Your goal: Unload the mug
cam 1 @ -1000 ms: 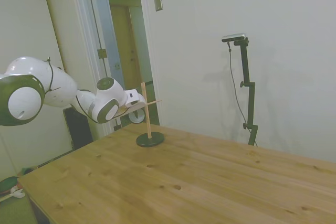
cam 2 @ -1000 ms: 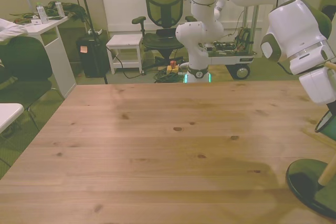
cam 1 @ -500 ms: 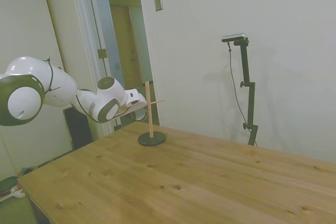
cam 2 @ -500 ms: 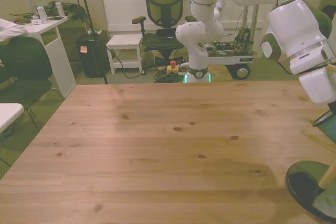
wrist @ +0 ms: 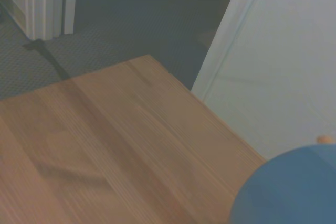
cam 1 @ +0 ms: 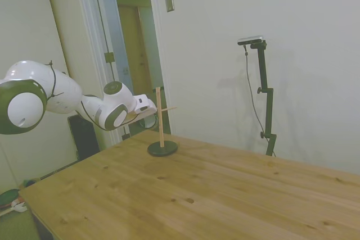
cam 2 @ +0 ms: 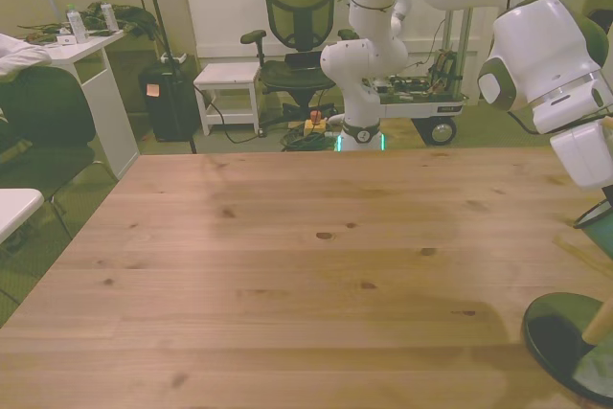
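Gripper (cam 1: 147,114): I can't tell whether it's clenched or released. It's small and half hidden in the side view, and cut by the frame edge in the front view.

The small blue-grey mug (cam 1: 149,121) sits right under the gripper, up off the table and just beside the upright wooden post (cam 1: 159,117) of the mug stand. I can't confirm contact between gripper and mug, or whether the mug hangs on the thin wooden peg (cam 1: 167,109) that crosses the post.

In the wrist view the mug is a blurred blue rounded mass, with a small orange-tan peg tip at its outline. In the front view only a teal sliver of it shows at the right edge, below the white gripper body.

The post stands upright on a dark round base (cam 1: 162,148), which lies flat on the light wooden table (cam 1: 225,195) near the table's far corner in the side view. In the front view the base is at the lower right, partly out of frame.

The white arm (cam 1: 50,94) reaches in low, with its wrist roughly level with the peg.

Behind it in the side view is an open doorway (cam 1: 132,54). The front view shows a black mesh office chair (cam 2: 299,7) behind the table.
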Controlling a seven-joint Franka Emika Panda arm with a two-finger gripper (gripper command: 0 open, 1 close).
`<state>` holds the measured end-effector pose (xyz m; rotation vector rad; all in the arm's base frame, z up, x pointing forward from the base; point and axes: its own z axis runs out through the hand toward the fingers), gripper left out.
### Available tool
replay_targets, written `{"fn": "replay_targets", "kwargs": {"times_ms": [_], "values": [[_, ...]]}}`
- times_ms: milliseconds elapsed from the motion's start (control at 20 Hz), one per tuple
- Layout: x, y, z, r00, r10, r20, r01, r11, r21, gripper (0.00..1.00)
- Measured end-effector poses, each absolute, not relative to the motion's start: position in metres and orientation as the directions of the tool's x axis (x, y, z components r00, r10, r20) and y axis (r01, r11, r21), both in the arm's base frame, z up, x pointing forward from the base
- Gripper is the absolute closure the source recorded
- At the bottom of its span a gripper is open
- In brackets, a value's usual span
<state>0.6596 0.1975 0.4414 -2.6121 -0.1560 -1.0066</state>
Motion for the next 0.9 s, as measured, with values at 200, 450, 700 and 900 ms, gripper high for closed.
{"fn": "replay_targets", "kwargs": {"times_ms": [200,450,700,900], "values": [[0.655,0.202,0.438,0.736,-0.018,0.677,0.223,-0.937,-0.268,1.0],[0.647,0.205,0.437,0.721,-0.034,0.692,0.218,-0.937,-0.273,1.0],[0.633,0.214,0.453,0.708,-0.046,0.705,0.222,-0.933,-0.284,1.0],[0.626,0.217,0.455,0.709,-0.046,0.704,0.222,-0.933,-0.284,1.0]]}}
